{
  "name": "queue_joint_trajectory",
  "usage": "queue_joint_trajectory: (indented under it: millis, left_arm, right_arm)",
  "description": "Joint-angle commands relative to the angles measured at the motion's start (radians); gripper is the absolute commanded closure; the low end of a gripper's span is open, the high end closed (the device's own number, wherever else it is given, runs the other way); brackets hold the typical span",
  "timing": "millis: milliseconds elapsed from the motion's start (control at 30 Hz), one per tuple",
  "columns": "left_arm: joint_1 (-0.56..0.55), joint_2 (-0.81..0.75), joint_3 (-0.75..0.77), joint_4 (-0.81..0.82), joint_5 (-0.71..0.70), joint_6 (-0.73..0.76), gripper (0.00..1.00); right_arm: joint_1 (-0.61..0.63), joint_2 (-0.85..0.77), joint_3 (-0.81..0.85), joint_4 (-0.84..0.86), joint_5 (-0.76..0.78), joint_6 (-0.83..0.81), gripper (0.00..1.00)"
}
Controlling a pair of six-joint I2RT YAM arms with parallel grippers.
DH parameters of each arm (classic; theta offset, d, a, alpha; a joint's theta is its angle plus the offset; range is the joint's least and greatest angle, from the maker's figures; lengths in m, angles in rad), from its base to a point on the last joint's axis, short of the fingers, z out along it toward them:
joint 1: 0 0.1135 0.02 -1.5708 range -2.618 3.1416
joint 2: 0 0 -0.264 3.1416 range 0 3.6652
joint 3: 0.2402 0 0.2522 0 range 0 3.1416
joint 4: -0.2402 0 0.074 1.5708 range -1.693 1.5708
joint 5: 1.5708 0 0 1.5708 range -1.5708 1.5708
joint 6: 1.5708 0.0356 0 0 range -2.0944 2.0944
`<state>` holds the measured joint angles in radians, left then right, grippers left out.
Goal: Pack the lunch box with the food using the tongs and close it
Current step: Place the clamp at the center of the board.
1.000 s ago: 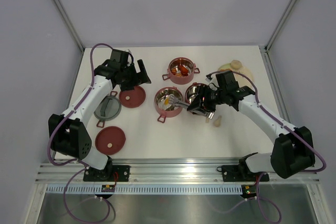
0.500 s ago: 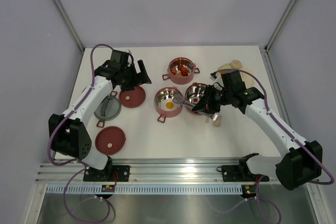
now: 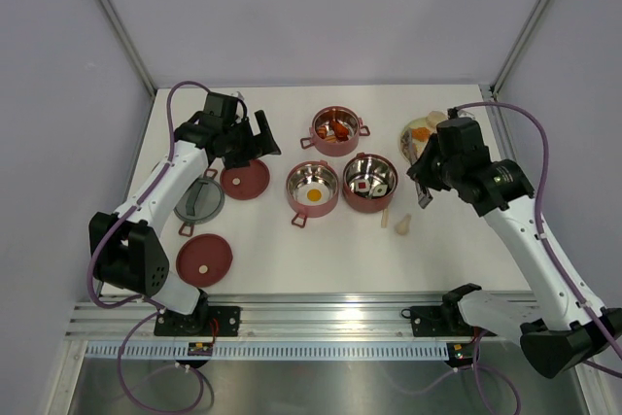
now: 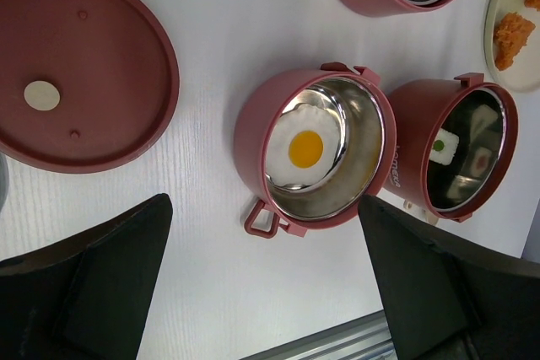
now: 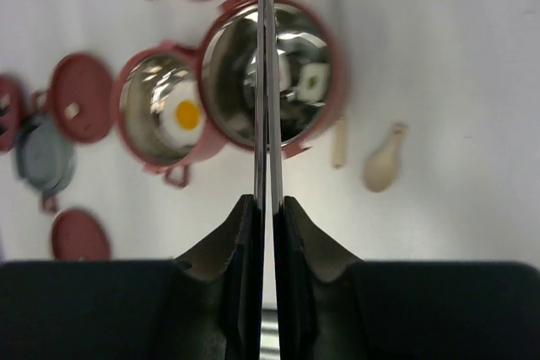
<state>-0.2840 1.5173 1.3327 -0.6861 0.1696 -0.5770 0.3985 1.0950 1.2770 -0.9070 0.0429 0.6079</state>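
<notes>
Three dark-red bowls of the lunch box stand open mid-table. The far bowl [image 3: 335, 130] holds orange food, the middle bowl [image 3: 313, 189] a fried egg [image 4: 305, 148], and the right bowl [image 3: 369, 182] white pieces [image 5: 310, 80]. My right gripper [image 3: 423, 180] hangs to the right of the bowls, near the cream plate [image 3: 412, 129]. In the right wrist view it [image 5: 270, 204] is shut on the silver tongs [image 5: 264, 82], whose arms are pressed together with nothing between the tips. My left gripper [image 3: 251, 139] stands open above a dark-red lid [image 3: 245, 180], its fingers [image 4: 110, 276] wide apart and empty.
A grey top lid [image 3: 199, 199] and a second dark-red lid [image 3: 204, 259] lie at the left. Orange pieces [image 4: 511, 33] sit on the plate. A beige drumstick-shaped piece [image 3: 402, 224] and a short beige stick [image 3: 385, 220] lie on the table right of the bowls.
My right arm has pulled back from over the middle bowl to the right and upward with the tongs, leaving the fried egg in that bowl. The left arm has not moved.
</notes>
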Motion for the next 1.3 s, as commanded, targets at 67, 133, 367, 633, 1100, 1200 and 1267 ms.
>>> queue_joint_trajectory:
  millis: [67,133,367,633,1100,1200,1267]
  left_arm:
    - [0.005,-0.026,0.023,0.033,0.019,-0.003,0.03]
    - [0.005,-0.022,0.028,0.031,0.021,-0.003,0.03]
    - [0.005,-0.011,0.017,0.039,0.039,-0.003,0.03]
    - [0.005,-0.006,0.022,0.033,0.038,0.012,0.03]
    - [0.005,0.000,0.028,0.031,0.039,0.014,0.03]
    - [0.005,0.000,0.031,0.031,0.039,0.014,0.03]
    - [0.003,0.001,0.031,0.030,0.039,0.016,0.03]
  right_arm:
    - [-0.054,-0.012,-0.043,-0.113,0.514,0.033,1.00]
    - [-0.113,-0.023,-0.111,-0.057,0.515,0.012,1.00]
    - [-0.294,-0.037,-0.355,0.206,0.420,-0.011,1.00]
    - [-0.326,-0.017,-0.536,0.407,0.454,0.004,1.00]
    - [-0.355,0.051,-0.524,0.352,0.390,0.029,1.00]
    - [-0.366,0.074,-0.516,0.341,0.359,0.029,1.00]
    - [-0.372,0.078,-0.516,0.342,0.342,0.029,1.00]
